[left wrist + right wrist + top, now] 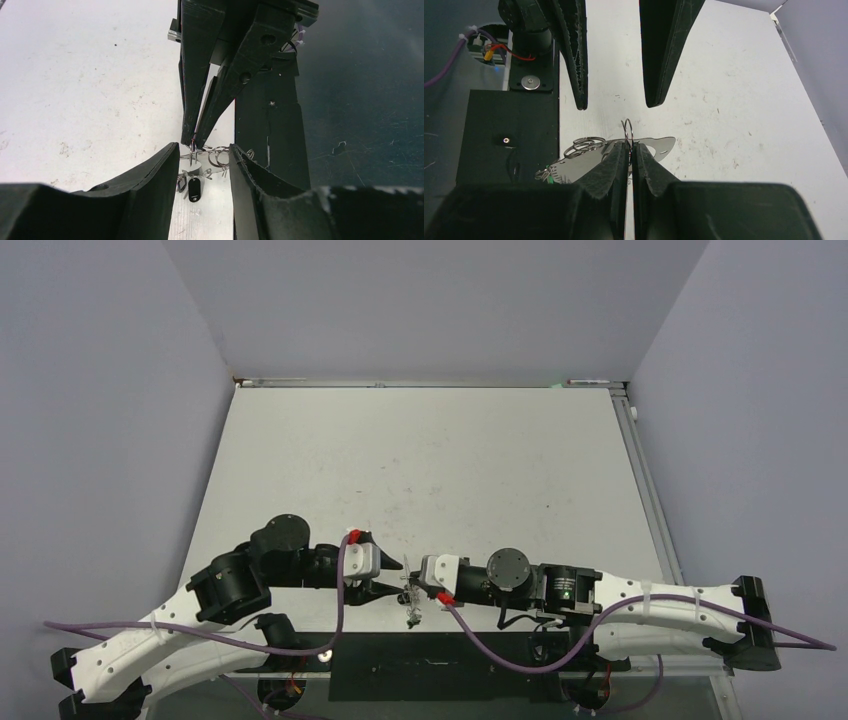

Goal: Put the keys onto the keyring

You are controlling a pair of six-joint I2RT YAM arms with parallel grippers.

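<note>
The keyring (pixel 626 129) is a thin silver ring standing upright, and my right gripper (pixel 630 146) is shut on its lower part. Behind it a pale curved strap (pixel 663 146), smaller silver rings (pixel 585 144) and a green piece (pixel 552 176) hang in the air, well above the table. A black oval tag hangs under the strap (pixel 196 163). My left gripper (pixel 202 151) faces the right one, open, its fingertips (pixel 582 100) on either side just short of the ring and touching nothing. From above, both grippers (pixel 398 577) meet at the near table edge over the cluster (pixel 412 612).
A black base plate (pixel 430 665) runs along the near edge right under the keyring. Purple cables (pixel 340 605) loop beside both wrists. The white table (pixel 430 470) stretches away behind, walled on three sides.
</note>
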